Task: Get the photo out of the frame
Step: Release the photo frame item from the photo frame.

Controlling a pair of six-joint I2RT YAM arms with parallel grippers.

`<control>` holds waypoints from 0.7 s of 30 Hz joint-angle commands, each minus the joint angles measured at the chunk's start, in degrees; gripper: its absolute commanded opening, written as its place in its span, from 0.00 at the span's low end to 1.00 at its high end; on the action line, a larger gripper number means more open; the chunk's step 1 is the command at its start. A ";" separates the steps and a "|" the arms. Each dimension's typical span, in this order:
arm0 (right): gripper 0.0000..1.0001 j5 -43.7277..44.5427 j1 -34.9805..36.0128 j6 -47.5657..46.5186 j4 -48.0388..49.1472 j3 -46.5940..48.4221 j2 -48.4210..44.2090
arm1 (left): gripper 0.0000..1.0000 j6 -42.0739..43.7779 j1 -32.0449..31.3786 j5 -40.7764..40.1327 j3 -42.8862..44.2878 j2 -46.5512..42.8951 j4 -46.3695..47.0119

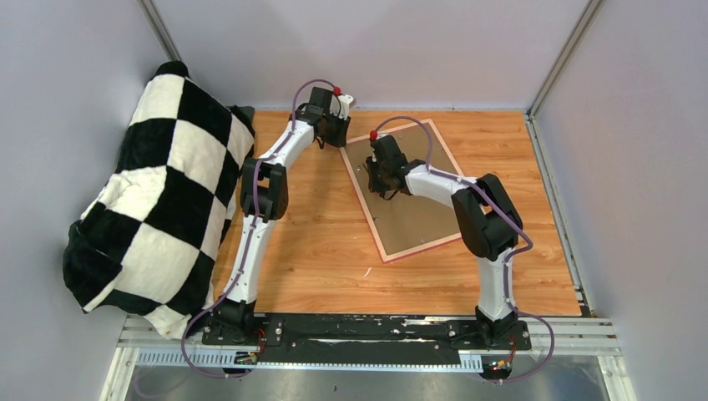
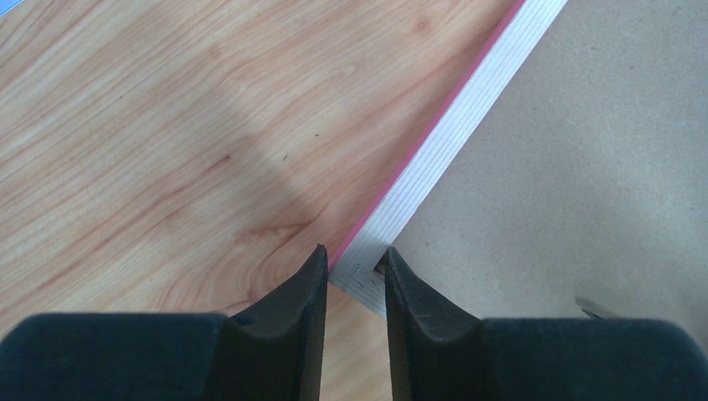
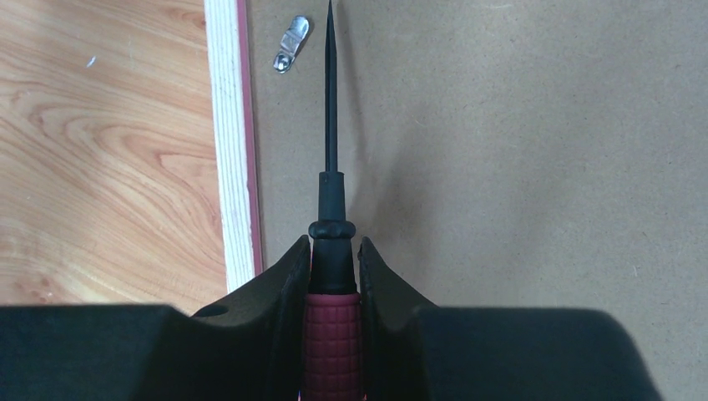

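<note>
Over the face-down frame [image 3: 227,142], our right gripper [image 3: 334,251] clamps a screwdriver [image 3: 332,209] whose tip points just beside the metal clip [image 3: 290,43] ahead (left gripper [image 2: 355,267] pinches its corner).

White-and-black arms [image 1: 247,251], purple cables [image 1: 406,118]

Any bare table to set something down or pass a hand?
Bare table: between the left arm and the frame's left edge, down to the base plate; also the far right corner. Crowded: the frame's far end, left gripper on its corner, right gripper holding a red-handled tool there. Checkered cushion fills the left side.
</note>
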 commanded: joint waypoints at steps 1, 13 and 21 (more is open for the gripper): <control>0.00 -2.75 -0.40 -1.86 0.73 -1.50 -3.31 | 0.00 -0.54 -1.54 0.92 -1.36 3.42 -8.96; 0.00 -0.99 0.70 -4.32 -3.50 3.45 -1.50 | 0.00 -0.45 -1.49 1.11 -1.36 3.42 -9.03; 0.00 5.49 2.05 -15.79 -10.14 10.73 -0.52 | 0.00 -0.41 -1.51 1.19 -1.58 3.24 -9.05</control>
